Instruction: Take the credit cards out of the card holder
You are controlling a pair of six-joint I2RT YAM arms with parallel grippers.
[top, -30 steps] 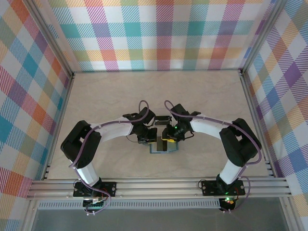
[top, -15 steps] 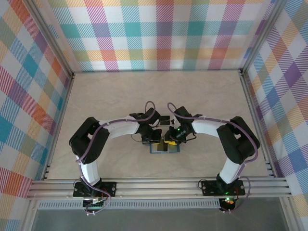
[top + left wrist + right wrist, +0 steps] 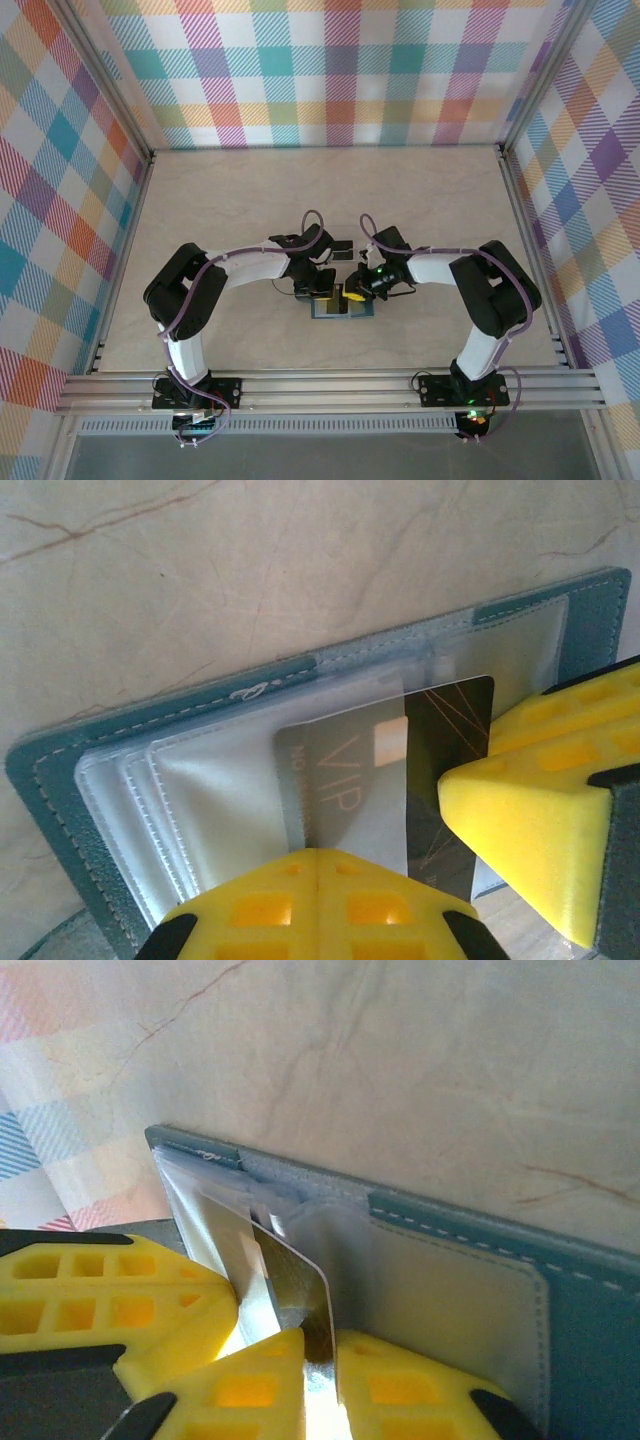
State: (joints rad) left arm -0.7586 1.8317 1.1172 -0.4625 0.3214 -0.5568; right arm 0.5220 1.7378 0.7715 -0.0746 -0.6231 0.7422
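At the near middle of the table (image 3: pixel 250 200), the open card holder (image 3: pixel 200 695) lies pinned under the closed left gripper (image 3: pixel 316 865), seemingly to steady it. The right gripper (image 3: pixel 320 1345) is closing around a half-drawn credit card (image 3: pixel 340 780) to pull it free.

You see the card holder (image 3: pixel 60 780) lying open on the marbled table (image 3: pixel 200 570); a dark VIP credit card (image 3: pixel 440 730) sticks partly out of its clear sleeve; the left gripper (image 3: pixel 316 860), pads together, covers one end of the card; a second yellow finger (image 3: pixel 530 820) overlaps it from the right.
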